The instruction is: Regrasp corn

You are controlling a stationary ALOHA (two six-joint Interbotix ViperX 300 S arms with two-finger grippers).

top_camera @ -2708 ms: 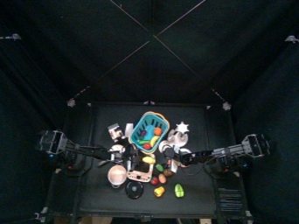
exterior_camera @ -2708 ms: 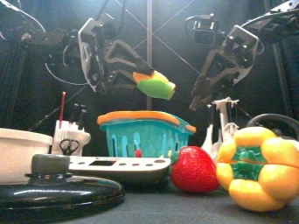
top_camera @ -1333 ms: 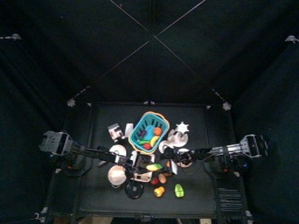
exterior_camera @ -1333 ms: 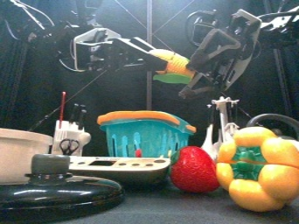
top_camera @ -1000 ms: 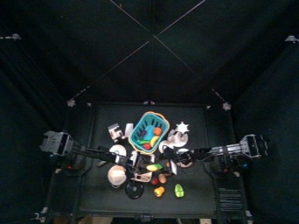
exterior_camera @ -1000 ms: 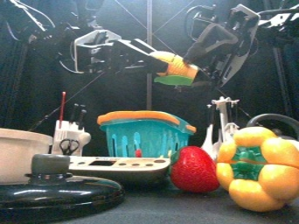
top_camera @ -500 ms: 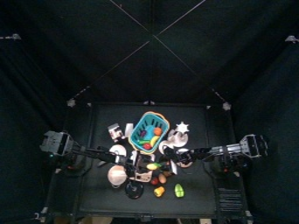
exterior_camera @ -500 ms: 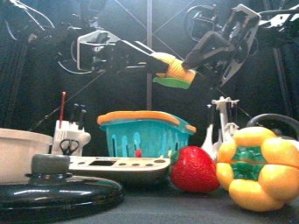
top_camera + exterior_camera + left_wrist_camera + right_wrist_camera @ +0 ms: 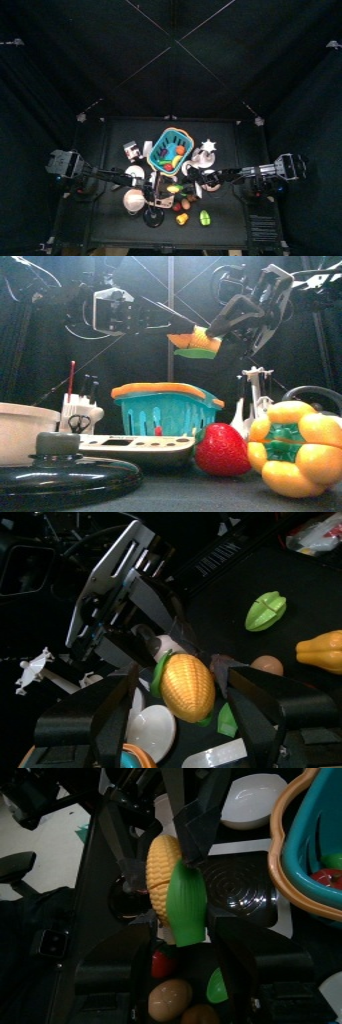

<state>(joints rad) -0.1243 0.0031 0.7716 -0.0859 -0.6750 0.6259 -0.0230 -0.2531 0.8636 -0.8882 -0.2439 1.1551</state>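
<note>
Corn (image 9: 198, 344) is suspended in the air above the table, in front of the teal basket (image 9: 166, 408) and between the two arms. Its yellow kernel body is tilted, and a green husk leaf lies along its lower side.

Front view, left to right:

1. White bowl (image 9: 22, 422): stands at the left edge of the table.
2. Black lid (image 9: 64, 477): lies flat in the foreground, nearest the camera.
3. Left gripper (image 9: 189, 682): hangs high on the left. Its fingers are spread wide. In the left wrist view they stand on either side of the corn. In the front view they reach its left end.
4. Teal basket: stands upright at mid-table with an orange rim. The top view shows small coloured toy pieces inside it.
5. Red strawberry (image 9: 221, 451): stands just to the right of the basket, touching or nearly touching the pepper.
6. Right gripper (image 9: 225, 322): comes in from the upper right, angled downward. Its fingers pinch the corn at its upper right end. The right wrist view shows the cob and husk lying lengthwise between the two fingers.
7. Yellow bell pepper (image 9: 297, 446): stands large in the right foreground, with its green stem facing the camera.
</note>
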